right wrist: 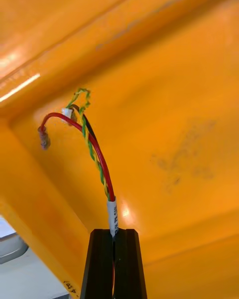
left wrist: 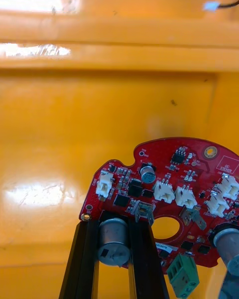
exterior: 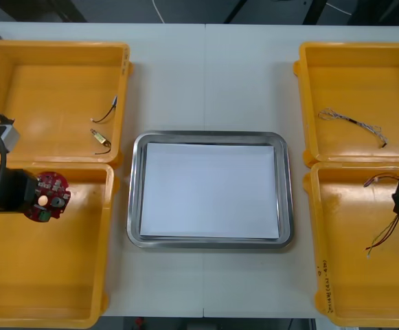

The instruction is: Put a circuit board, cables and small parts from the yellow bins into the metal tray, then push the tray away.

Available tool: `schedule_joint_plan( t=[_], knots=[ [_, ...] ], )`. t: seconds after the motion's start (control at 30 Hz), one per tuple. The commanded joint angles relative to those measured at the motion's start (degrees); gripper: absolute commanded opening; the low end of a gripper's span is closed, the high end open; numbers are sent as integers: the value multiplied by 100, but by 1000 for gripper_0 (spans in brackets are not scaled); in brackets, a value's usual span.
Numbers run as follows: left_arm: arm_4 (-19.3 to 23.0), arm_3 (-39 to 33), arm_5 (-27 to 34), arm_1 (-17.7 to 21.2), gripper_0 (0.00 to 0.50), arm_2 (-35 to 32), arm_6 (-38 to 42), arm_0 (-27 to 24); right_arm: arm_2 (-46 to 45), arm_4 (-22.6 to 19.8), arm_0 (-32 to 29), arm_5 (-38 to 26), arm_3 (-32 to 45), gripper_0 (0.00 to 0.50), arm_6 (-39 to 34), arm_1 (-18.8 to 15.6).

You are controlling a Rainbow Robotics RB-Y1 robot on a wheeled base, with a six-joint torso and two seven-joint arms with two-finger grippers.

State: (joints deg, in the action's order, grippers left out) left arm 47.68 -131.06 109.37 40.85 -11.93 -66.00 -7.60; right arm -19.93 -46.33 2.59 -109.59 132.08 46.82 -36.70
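Left gripper (left wrist: 114, 226) grasps round red circuit board (exterior: 50, 195) by a capacitor at its edge, fingers clamped tight on it, board hanging over near left yellow bin (exterior: 48, 289). Right gripper (right wrist: 113, 235) pinches red and yellow cable (right wrist: 97, 159), fingers nearly together around it, wires jutting out over near right yellow bin (exterior: 350, 282). Metal tray (exterior: 134, 199), white inside, lies between bins, well apart from both items.

1. The red and yellow cable (right wrist: 101, 172) is partly hidden between the closed fingers of the right gripper (right wrist: 114, 235).
2. The circuit board (left wrist: 164, 179), clamped in the left gripper (left wrist: 114, 225), is cut off at one edge.
3. A yellowish item (exterior: 101, 137) in the far left yellow bin (exterior: 55, 45) is too small to identify.
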Motion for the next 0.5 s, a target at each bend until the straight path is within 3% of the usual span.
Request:
schedule_joint_plan(
  t=[0.03,0.5],
  knots=[
    [75,-200,63,275,3,296,114,-637,-608,-438,-84,-41,266,0,468,-461],
    [93,-200,63,275,4,2063,1441,-1903,-1083,-825,-75,-41,310,0,2164,-1191]
  ],
)
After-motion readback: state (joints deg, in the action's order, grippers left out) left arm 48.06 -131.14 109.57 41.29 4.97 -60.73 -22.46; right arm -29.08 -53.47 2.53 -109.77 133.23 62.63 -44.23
